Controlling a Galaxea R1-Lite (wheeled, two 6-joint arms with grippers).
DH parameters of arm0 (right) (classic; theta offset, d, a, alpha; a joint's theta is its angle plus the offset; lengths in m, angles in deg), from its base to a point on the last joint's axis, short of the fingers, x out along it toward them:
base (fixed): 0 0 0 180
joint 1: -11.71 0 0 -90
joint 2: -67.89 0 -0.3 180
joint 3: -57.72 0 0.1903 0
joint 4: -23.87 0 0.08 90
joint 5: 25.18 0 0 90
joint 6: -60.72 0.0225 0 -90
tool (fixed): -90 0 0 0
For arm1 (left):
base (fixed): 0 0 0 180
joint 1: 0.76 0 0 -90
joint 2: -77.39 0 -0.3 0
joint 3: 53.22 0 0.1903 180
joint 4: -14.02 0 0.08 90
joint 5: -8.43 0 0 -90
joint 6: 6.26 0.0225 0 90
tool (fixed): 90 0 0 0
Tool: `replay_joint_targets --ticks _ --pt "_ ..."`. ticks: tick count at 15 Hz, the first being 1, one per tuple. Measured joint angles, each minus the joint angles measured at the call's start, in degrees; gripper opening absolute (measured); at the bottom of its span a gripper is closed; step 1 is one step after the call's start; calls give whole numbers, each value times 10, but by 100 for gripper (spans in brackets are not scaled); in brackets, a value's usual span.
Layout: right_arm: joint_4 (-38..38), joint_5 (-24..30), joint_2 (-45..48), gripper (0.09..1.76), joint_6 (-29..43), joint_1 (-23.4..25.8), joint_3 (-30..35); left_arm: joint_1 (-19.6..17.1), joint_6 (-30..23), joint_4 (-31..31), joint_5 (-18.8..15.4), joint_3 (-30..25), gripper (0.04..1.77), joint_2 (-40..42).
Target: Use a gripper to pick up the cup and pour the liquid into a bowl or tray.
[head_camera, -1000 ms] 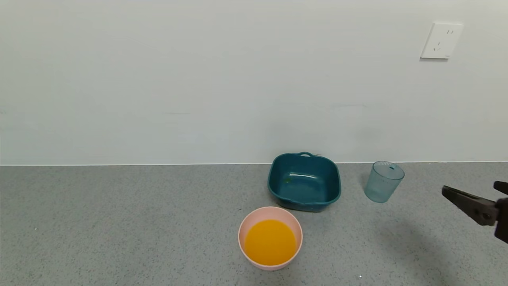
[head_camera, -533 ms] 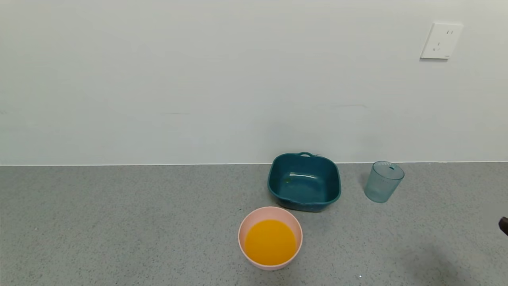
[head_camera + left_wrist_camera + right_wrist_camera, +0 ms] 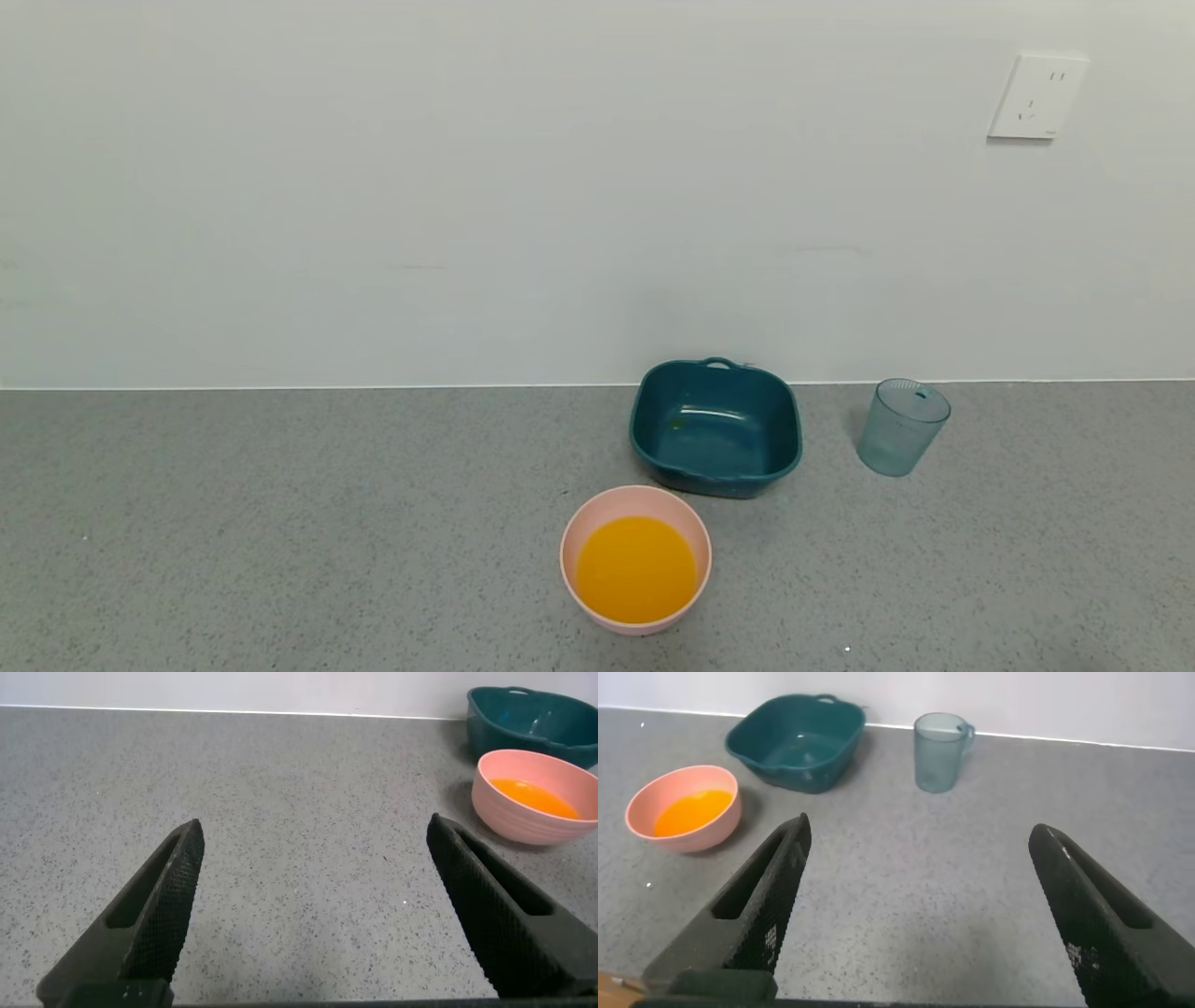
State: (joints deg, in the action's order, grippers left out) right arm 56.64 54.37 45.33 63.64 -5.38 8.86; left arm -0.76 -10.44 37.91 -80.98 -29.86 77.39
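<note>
The cup (image 3: pixel 902 427) stands upright and looks empty on the grey counter near the wall, right of the teal basin; it also shows in the right wrist view (image 3: pixel 938 752). The pink bowl (image 3: pixel 636 558) holds the orange liquid (image 3: pixel 636 568) and sits in front of the basin; it shows too in the left wrist view (image 3: pixel 531 796) and the right wrist view (image 3: pixel 684 806). Neither gripper shows in the head view. My right gripper (image 3: pixel 915 849) is open and empty, well back from the cup. My left gripper (image 3: pixel 313 845) is open and empty, off to the left of the bowl.
A dark teal squarish basin (image 3: pixel 716 427) with a handle stands against the wall between bowl and cup, empty. A white wall socket (image 3: pixel 1037 95) is high on the right. The grey speckled counter (image 3: pixel 280 523) stretches bare to the left.
My right gripper, at the head view's right edge a second ago, has drawn back out of that view. Cup, bowl and basin have not moved.
</note>
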Motion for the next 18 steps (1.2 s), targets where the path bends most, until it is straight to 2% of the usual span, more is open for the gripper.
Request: replay_joint_targets --ticks 4,10,13,18 --pt "30 8 46 170 -8 81 -13 0 0 0 0 0 172 0" --pt "33 5 66 170 -10 126 -20 0 0 0 0 0 172 0" --pt "33 37 74 170 -12 176 -18 0 0 0 0 0 172 0" --pt "28 42 109 170 -9 182 20 0 0 0 0 0 172 0"
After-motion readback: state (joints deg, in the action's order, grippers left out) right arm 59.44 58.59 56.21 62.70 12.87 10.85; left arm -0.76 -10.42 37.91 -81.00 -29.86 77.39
